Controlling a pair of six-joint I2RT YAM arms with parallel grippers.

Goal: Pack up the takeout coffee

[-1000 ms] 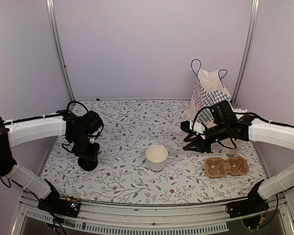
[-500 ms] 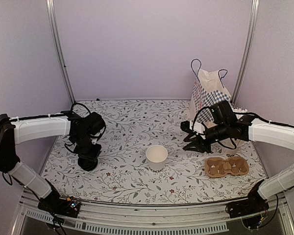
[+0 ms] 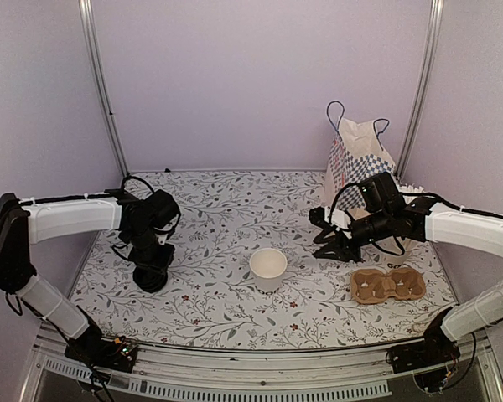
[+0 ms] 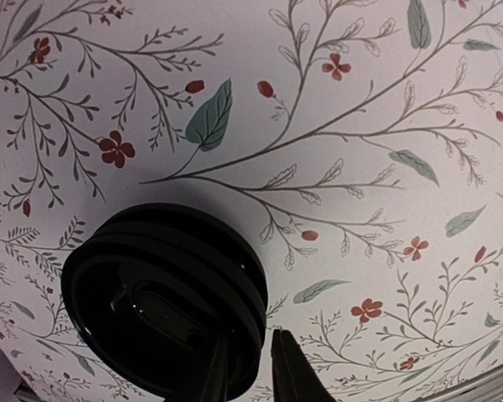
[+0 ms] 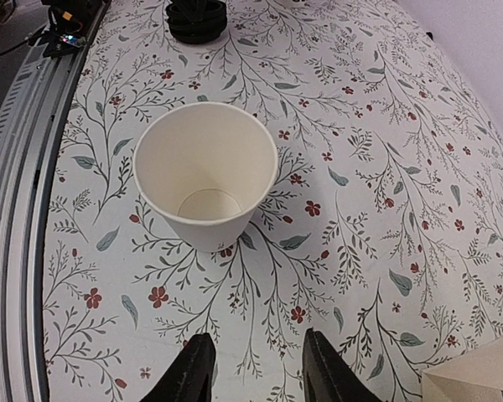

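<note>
One white takeout cup is partly hidden behind my right gripper. A stack of round black plastic lids [image 3: 151, 277] [image 4: 159, 293] [image 5: 197, 18] lies on the floral table at the left. My left gripper [image 3: 152, 258] [image 4: 250, 332] points down over it, jaws narrow. One finger is over the stack and the other just outside its rim, with a sliver of table between. A plain white paper cup [image 3: 268, 267] [image 5: 205, 180] stands open and empty at the centre. My right gripper [image 3: 321, 234] [image 5: 258, 337] hovers open to the cup's right, nothing between its fingers.
A checkered paper bag [image 3: 356, 163] with loop handles stands at the back right, behind my right arm. A brown cardboard cup carrier [image 3: 387, 286] lies flat at the front right. The enclosure's walls bound the table [image 3: 226, 209] on three sides.
My left gripper's fingers have narrowed around the stack's rim and the left arm has shifted slightly. The right arm and the cup have not moved.
</note>
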